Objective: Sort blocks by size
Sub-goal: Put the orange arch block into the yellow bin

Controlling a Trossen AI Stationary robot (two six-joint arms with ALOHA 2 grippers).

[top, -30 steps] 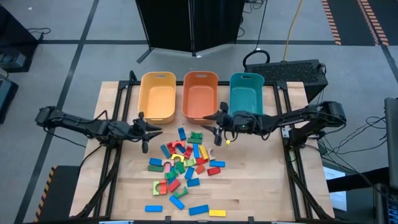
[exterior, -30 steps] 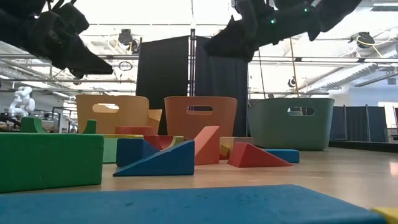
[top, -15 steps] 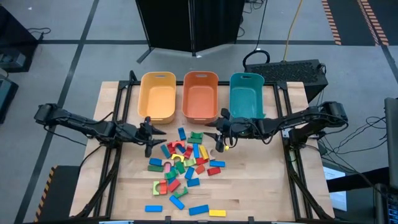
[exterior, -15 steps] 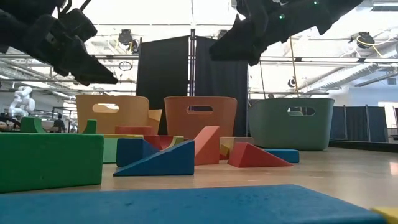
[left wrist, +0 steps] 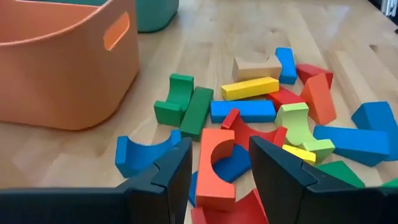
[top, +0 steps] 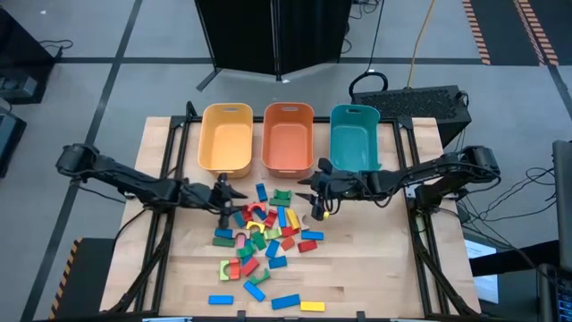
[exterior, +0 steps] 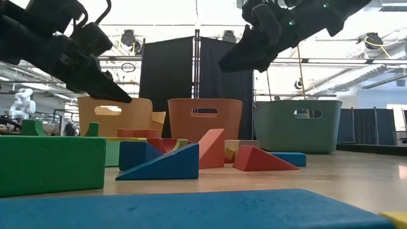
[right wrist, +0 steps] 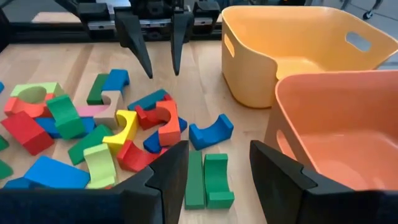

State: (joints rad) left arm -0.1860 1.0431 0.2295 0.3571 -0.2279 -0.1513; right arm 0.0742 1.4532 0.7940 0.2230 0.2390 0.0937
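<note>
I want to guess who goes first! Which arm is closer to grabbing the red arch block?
Probably the left. Its open pincer hangs right over the red arch block, one finger on each side. The right pincer, also open, is lined up over the green blocks instead.

A pale wooden bench stands on a grey tiled floor. Beyond it hangs a black curtain panel under bright ceiling lights.

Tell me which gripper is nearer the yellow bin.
Left. The left gripper hangs open just in front of the yellow bin, near its front right corner. The right gripper, also open, sits farther off, in front of the orange bin.
</note>
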